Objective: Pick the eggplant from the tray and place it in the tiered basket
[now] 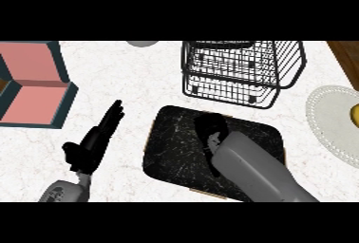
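One eggplant is named in the task, yet none shows as a separate shape; the right robot hand [210, 129] lies over the middle of the dark tray [175, 142], black against black, and whatever sits beneath it is hidden. Cannot tell whether its fingers are curled round anything or spread. Grey right forearm [256, 171] comes in from the lower edge and crosses the tray's right half. Tray is speckled black with rounded corners, a pale rim showing along its lower edge, set on the white marbled table [126, 71].

Tiered basket [242, 71], black wire, stands just beyond the tray's far edge, near it but apart.

Left robot hand [95, 142] rests at lower left of the tray, fingers straight and pointing away up the table, holding nothing, well clear of the tray.

Pink box with dark teal sides [32, 85] at far left. White beaded plate [333, 118] at right edge, something yellow [354, 114] on it. Grey round object [142, 43] at top edge, mostly cut off.
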Robot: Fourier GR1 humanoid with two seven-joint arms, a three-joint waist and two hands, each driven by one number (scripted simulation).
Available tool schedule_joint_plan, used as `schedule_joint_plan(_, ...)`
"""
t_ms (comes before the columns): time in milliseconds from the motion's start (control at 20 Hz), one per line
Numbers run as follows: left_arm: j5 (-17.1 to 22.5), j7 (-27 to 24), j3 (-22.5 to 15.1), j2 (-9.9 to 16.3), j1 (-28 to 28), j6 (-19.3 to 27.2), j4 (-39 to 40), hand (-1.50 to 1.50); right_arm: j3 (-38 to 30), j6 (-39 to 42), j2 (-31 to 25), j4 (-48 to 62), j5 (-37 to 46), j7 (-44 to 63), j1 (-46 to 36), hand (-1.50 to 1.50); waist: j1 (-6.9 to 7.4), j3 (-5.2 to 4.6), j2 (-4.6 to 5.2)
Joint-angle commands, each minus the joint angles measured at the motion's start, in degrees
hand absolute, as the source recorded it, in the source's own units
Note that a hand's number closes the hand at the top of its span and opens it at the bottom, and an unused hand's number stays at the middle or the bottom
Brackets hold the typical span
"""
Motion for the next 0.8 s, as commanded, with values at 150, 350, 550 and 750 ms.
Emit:
schedule_joint_plan(150,1.15,-0.29,3.77,1.74,-1.36,-4.31,1.85,0.0,-2.81,-7.78,2.31,2.08,4.67,-9.2,2.52,1.5,0.06,0.01,0.12)
schedule_joint_plan(350,-1.56,3.04,1.51,-2.25,-0.88,-0.87,-0.86,0.0,-3.07,-8.81,3.1,1.6,8.29,-11.74,3.6,1.5,-0.03,0.01,0.0)
schedule_joint_plan(550,-1.52,-0.89,4.78,-0.91,-2.76,-4.48,4.38,0.0,-4.81,-9.29,4.58,5.37,11.13,-15.21,2.38,1.5,0.04,0.0,0.1)
schedule_joint_plan(750,-1.77,-1.21,5.9,-1.96,-2.39,-5.17,4.96,0.0,-5.48,-6.64,4.69,-1.0,13.35,-13.46,4.81,1.5,-0.3,-0.01,-0.01)
